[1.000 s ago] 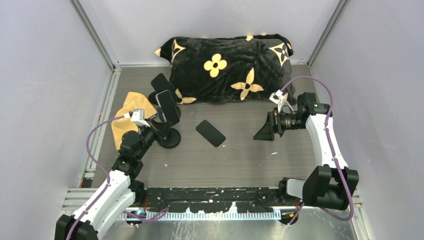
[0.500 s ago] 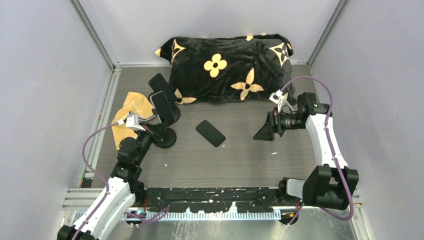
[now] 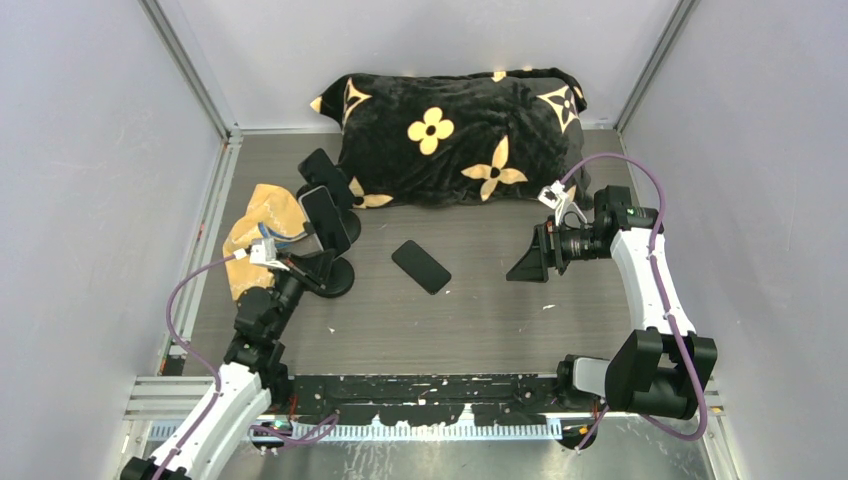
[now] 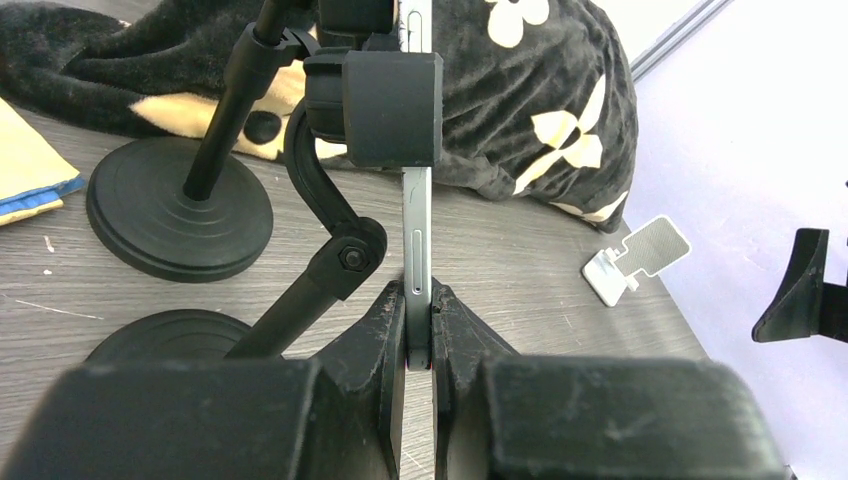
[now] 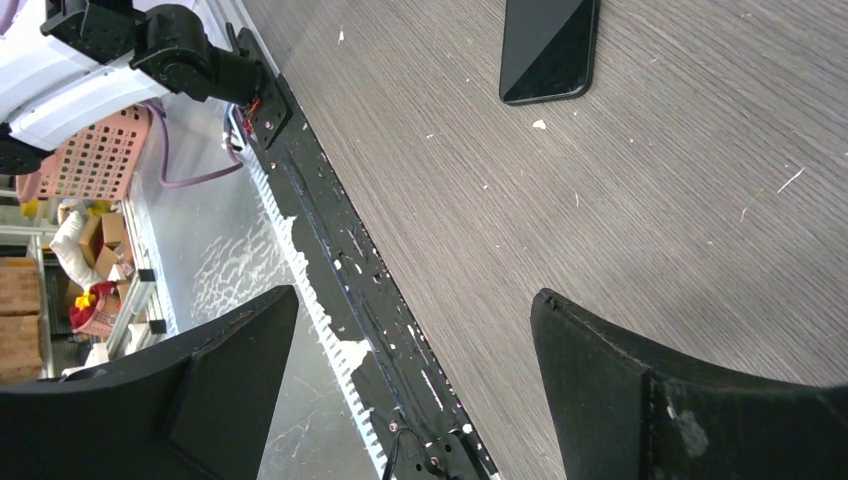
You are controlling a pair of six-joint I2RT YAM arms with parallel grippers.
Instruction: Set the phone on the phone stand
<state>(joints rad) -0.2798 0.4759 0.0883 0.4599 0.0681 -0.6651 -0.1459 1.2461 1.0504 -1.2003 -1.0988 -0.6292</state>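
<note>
The phone (image 4: 417, 225) was seated edge-on in the clamp of the phone stand (image 4: 380, 105) but pinched at its lower end by the left gripper (image 4: 420, 340), so only release was judged outstanding; the right gripper (image 5: 412, 300) was held spread, empty.

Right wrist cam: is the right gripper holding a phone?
No: the right gripper stands open with nothing between its fingers, and the black phone lies flat on the table beyond them.
</note>
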